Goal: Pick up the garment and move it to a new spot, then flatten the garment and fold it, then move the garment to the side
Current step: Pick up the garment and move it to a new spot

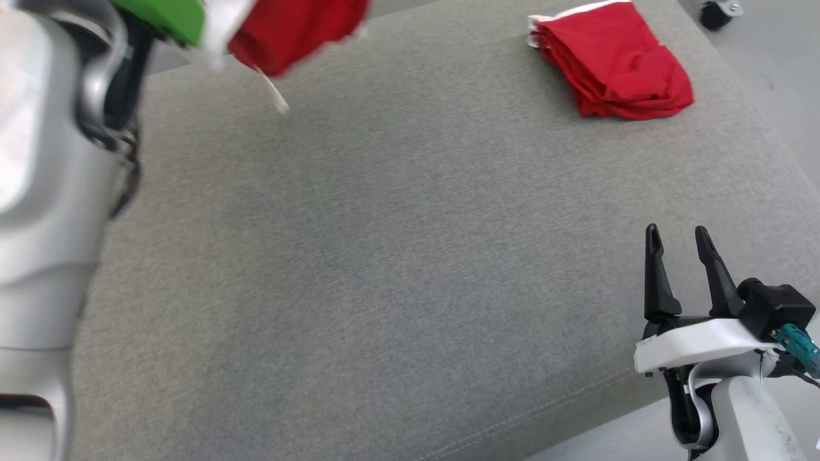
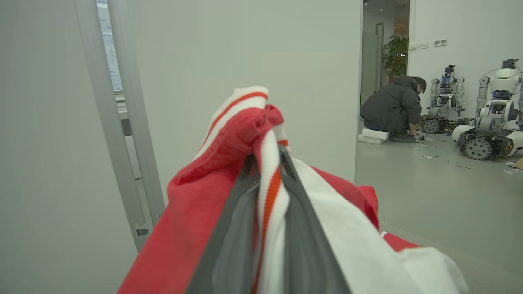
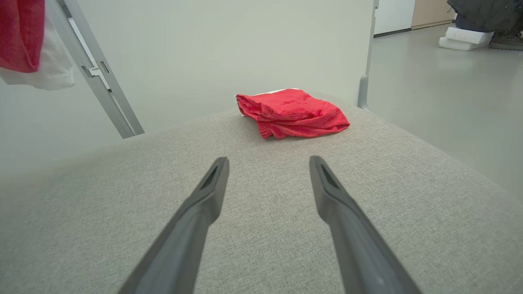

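Observation:
A red garment with white parts and a red-and-white striped rib (image 2: 196,204) hangs from my left gripper (image 2: 267,157), which is shut on a bunch of the ribbed edge. In the head view this garment (image 1: 295,29) is lifted at the top left, above the far edge of the grey cushioned surface (image 1: 384,256), with a white strip dangling. The right wrist view catches a corner of it (image 3: 20,36) at the upper left. My right gripper (image 1: 676,237) rests low at the near right, open and holding nothing (image 3: 269,163).
A second red garment, folded (image 1: 615,61), lies at the far right of the surface (image 3: 292,112). A slanted metal post (image 3: 98,73) and a pale wall stand behind. A person (image 2: 394,108) crouches on the floor beside other robots (image 2: 490,122). My left forearm (image 1: 45,192) fills the left side.

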